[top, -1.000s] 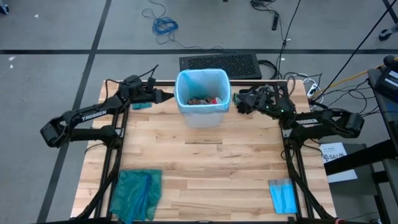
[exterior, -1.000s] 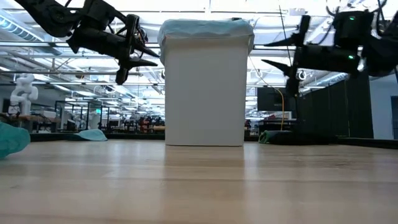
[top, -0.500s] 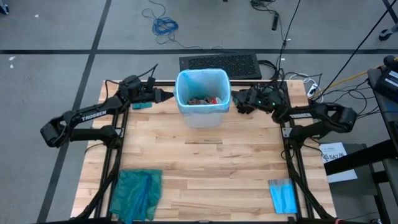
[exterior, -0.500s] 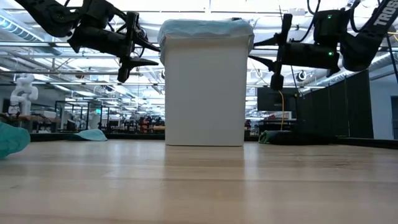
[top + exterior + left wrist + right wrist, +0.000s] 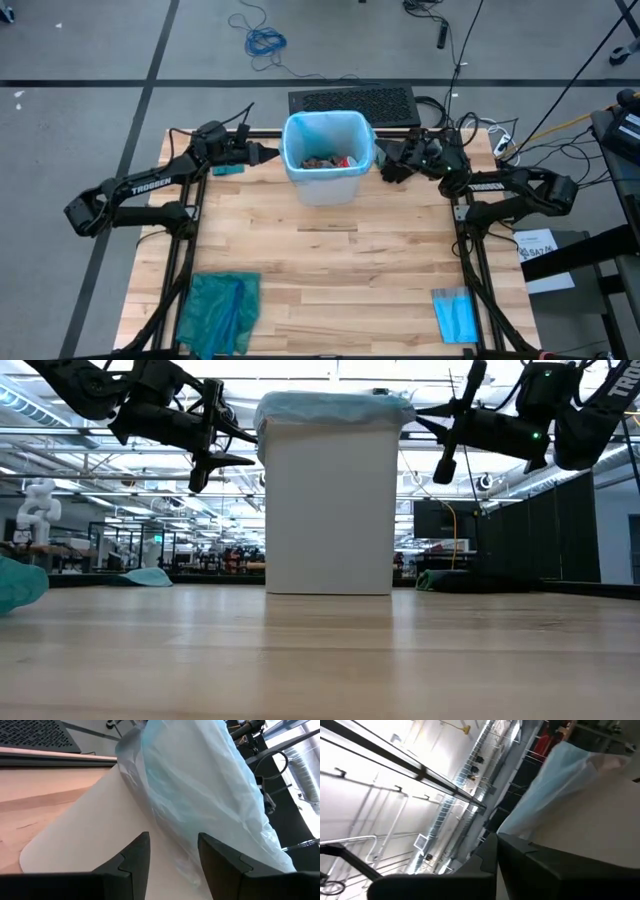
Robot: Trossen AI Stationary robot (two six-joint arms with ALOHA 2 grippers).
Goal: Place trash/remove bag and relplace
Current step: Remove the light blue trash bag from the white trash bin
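Bag (image 5: 325, 130): we see it lining the white bin (image 5: 328, 510), at the table's far middle.
Trash (image 5: 328, 160): visible to us only from above, inside the bag.
Left gripper (image 5: 268, 153): fingers apart, beside the bin's rim.
Right gripper (image 5: 385, 167): fingers together, at the opposite rim.

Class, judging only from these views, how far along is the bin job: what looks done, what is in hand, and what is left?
Done: the trash lies inside the bin, whose bag is folded over the rim. In hand: the left tool waits open beside the bin's rim, while the right tool is shut at the opposite rim; whether it pinches the bag is unclear. Left: lifting the bag out and fitting a replacement.
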